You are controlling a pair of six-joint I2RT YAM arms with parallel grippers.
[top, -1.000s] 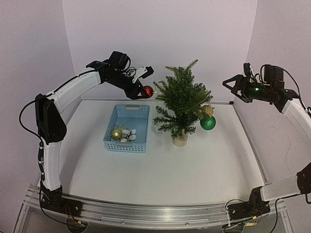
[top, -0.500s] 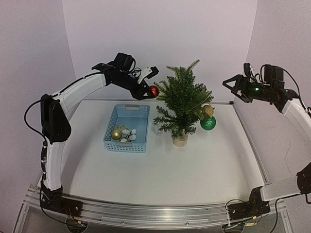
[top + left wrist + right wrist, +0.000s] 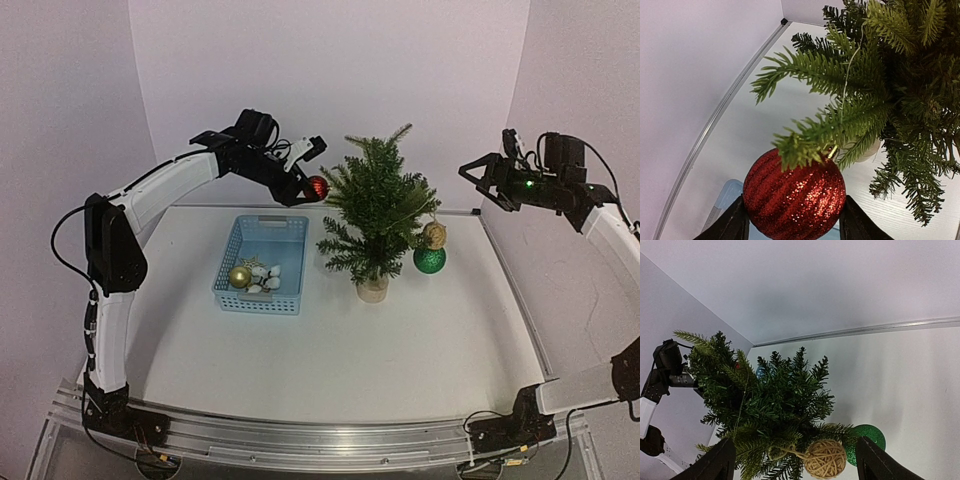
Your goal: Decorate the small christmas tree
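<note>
I count one blue basket left of centre, holding one gold ball and some white pieces too small to count. Just right of it stands the one small christmas tree, near the table's middle. Two ornaments hang on its right side: one green ball and one twine ball. My left gripper pinches one red ball under a left branch. My right gripper hangs spread at far right, apart from the tree.
</note>
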